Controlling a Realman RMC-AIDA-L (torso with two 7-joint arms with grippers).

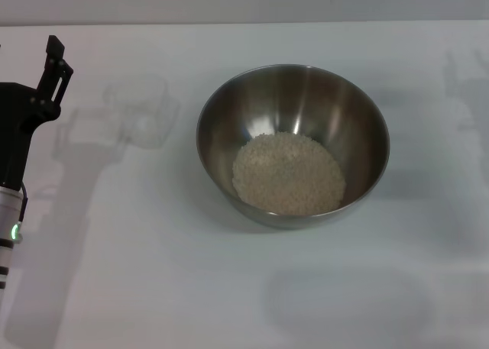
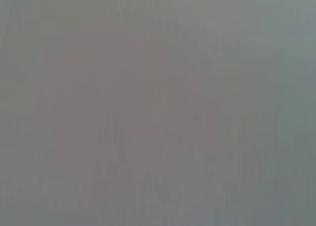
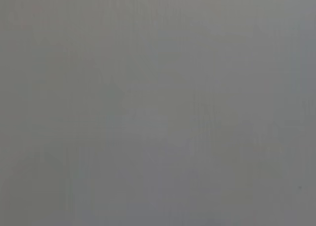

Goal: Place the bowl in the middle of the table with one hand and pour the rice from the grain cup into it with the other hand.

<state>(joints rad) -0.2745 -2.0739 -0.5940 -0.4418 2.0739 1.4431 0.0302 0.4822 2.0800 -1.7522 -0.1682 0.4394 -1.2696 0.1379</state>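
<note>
The steel bowl (image 1: pixel 294 97) stands near the middle of the white table (image 1: pixel 229 288) in the head view. A pale heap of rice (image 1: pixel 288 173) lies in its bottom. The clear grain cup (image 1: pixel 144 111) rests on the table left of the bowl, its handle pointing left, with no rice showing in it. My left gripper (image 1: pixel 55 63) is at the left edge of the view, raised, a little left of the cup's handle and apart from it. My right gripper is out of view. Both wrist views show only a blank grey surface.
The far edge of the table runs along the top of the head view. Faint shadows of the arms fall on the table at the left and the far right.
</note>
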